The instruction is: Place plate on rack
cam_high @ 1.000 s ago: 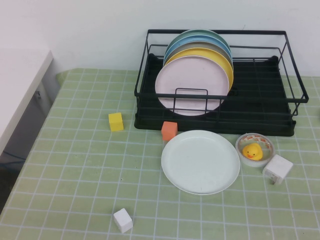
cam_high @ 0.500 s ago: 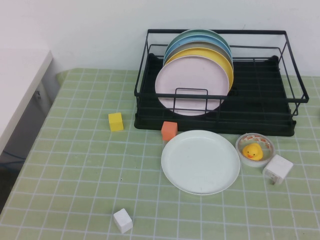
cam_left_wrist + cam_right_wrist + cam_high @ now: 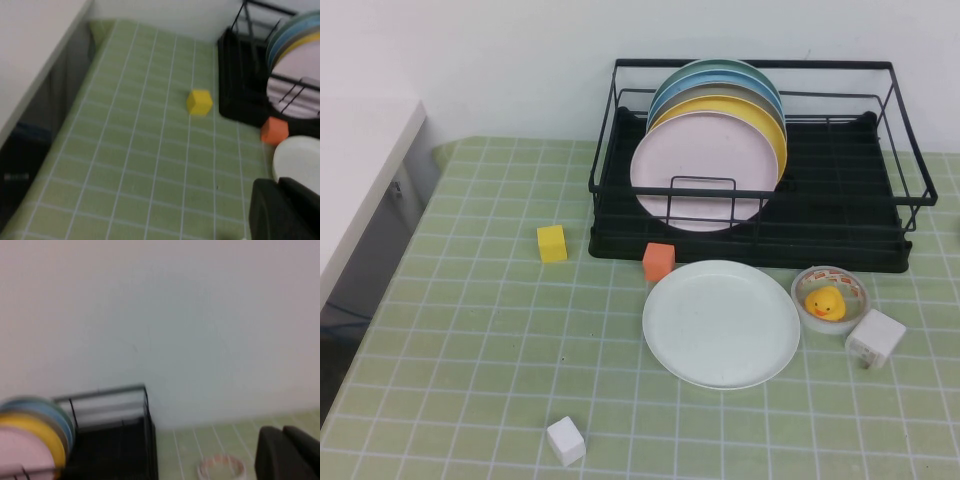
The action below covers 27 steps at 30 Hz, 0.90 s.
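The pale mint-white plate lies flat on the green checked table, just in front of the black wire rack. The rack holds several upright plates on its left side, with a pale pink plate in front and a yellow one behind it. Neither arm shows in the high view. My left gripper is shut and empty, hovering near the plate's edge with the rack beyond. My right gripper is shut and empty, facing the wall beside the rack's right end.
An orange cube sits between rack and plate. A yellow cube lies left of the rack, and a white cube sits near the front. A tape roll holding a yellow duck and a white block lie right of the plate.
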Motion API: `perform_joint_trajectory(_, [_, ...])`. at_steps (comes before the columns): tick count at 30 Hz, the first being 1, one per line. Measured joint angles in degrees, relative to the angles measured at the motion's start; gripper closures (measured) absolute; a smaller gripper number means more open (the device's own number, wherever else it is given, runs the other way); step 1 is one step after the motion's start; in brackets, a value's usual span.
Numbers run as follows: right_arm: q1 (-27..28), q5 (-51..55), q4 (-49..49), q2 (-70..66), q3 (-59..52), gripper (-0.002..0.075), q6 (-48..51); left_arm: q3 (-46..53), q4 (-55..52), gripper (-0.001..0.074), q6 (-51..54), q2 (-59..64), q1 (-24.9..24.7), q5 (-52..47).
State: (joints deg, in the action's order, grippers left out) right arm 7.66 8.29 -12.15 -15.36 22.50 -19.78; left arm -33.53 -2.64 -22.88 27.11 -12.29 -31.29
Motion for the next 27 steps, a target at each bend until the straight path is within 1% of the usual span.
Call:
perform_joint_trajectory(7, [0.0, 17.8, -0.1, -13.4, 0.0, 0.0728, 0.0, -0.2, 5.5, 0.0736, 0.0, 17.0, 0.0, -0.3])
perform_joint_trajectory(10, [0.0, 21.9, -0.1, -18.1, 0.0, 0.0728, 0.0, -0.2, 8.0, 0.0736, 0.5, 23.5, 0.0, -0.3])
perform_joint_trajectory(12, [0.0, 22.8, -0.1, -20.5, 0.0, 0.0728, 0.0, -0.2, 10.4, 0.0736, 2.3, 26.9, 0.0, -0.3])
perform_joint_trajectory(17, [0.0, 22.3, 0.6, -24.1, 0.0, 0.0728, 0.0, -1.4, 22.8, 0.0736, 12.8, 35.2, 0.0, 0.3])
perform_joint_trajectory(20, [0.0, 21.7, 2.8, -24.5, 0.0, 0.0728, 0.0, -3.4, 32.6, 0.0737, 22.1, 39.2, 0.0, 1.2])
perform_joint_trajectory(22, [0.0, 21.4, 6.2, -24.5, 0.0, 0.0728, 0.3, -5.1, 39.3, 0.0736, 28.0, 42.4, 0.0, 1.2])
perform_joint_trajectory(24, [0.0, 21.4, 8.7, -24.8, 0.0, 0.0728, 2.9, -7.6, 45.0, 0.0736, 33.8, 46.4, -0.2, 0.3])
perform_joint_trajectory(27, [0.0, 21.4, 14.2, -25.7, 0.0, 0.0728, 9.9, -12.4, 48.8, 0.0736, 37.4, 52.3, -2.3, -0.8])
